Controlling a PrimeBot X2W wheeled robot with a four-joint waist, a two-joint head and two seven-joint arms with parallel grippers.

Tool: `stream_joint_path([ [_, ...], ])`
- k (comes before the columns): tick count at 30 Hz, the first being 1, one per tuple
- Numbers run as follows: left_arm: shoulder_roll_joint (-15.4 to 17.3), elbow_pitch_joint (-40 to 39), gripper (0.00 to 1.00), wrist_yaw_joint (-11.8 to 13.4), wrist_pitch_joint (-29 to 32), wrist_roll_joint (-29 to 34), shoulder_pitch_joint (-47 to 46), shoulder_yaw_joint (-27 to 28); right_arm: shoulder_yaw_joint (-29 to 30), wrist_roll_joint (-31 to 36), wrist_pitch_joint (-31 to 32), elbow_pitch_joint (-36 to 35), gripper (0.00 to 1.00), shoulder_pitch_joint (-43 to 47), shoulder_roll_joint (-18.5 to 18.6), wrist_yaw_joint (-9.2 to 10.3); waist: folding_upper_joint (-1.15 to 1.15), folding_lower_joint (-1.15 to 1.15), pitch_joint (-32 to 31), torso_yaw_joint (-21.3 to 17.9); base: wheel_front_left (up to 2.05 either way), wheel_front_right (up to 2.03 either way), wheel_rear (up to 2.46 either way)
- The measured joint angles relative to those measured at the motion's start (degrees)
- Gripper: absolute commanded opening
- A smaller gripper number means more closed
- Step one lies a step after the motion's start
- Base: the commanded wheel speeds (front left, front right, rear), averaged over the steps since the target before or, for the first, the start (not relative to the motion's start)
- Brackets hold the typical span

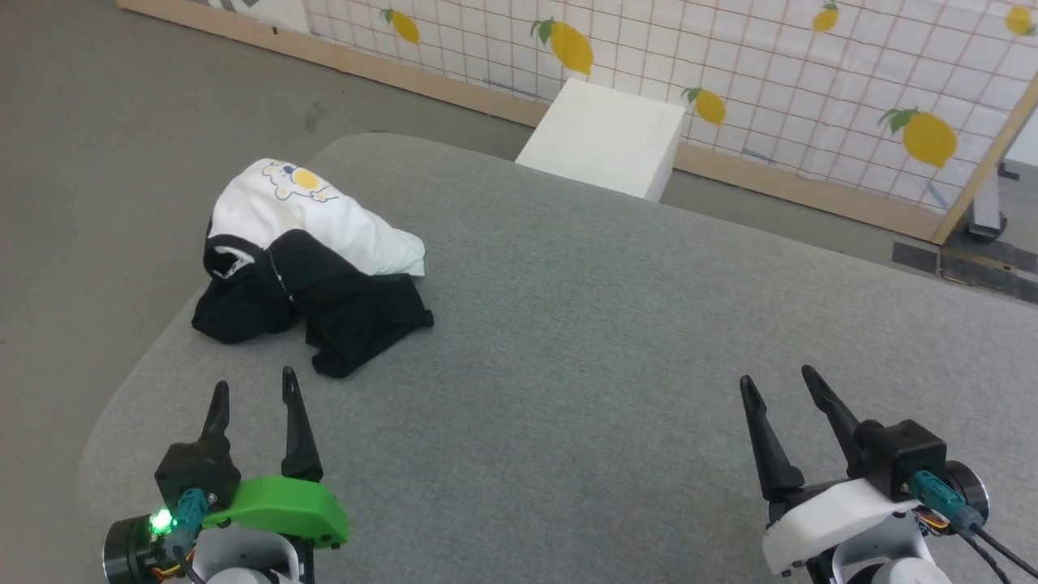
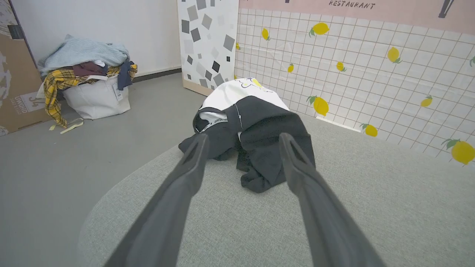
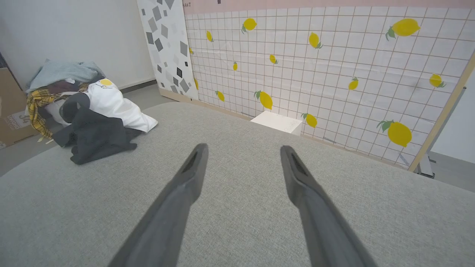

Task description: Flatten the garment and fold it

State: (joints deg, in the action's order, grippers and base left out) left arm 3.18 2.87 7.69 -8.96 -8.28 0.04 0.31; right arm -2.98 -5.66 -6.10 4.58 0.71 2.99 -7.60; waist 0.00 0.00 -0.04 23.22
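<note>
The tabletop is covered in grey woven cloth, matt and faintly rough. On it, the garment is soft, matt, crumpled cloth. Near the garment, the left gripper has dark matt plastic jaws and a smooth green plastic cover. The right gripper, well apart from the garment, has the same jaws and a white plastic cover. Beyond the garment, the floor looks smooth and matt, and the lemon-print wall panel has a bare wood frame.
</note>
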Motion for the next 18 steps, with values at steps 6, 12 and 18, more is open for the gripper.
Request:
stream_joint_path([
  [6,0.0,0.3,1.00,0.5,-0.7,-0.5,0.1,0.2,-0.5,-0.7,-0.6,0.4,1.00,-0.7,0.0,0.00,0.00,0.00,0.0,2.0,0.00,0.00,0.00],
  [12,0.0,0.8,1.00,1.0,-1.7,-1.0,0.5,0.6,-1.0,-1.6,-1.3,1.1,1.00,-0.7,0.0,0.00,0.00,0.00,-0.3,4.8,0.00,0.00,0.00],
  [18,0.0,1.0,1.00,1.5,-2.3,-1.7,0.9,1.0,-1.5,-2.0,-1.9,1.5,1.00,-0.8,0.0,0.00,0.00,0.00,-0.4,6.6,0.00,0.00,0.00],
])
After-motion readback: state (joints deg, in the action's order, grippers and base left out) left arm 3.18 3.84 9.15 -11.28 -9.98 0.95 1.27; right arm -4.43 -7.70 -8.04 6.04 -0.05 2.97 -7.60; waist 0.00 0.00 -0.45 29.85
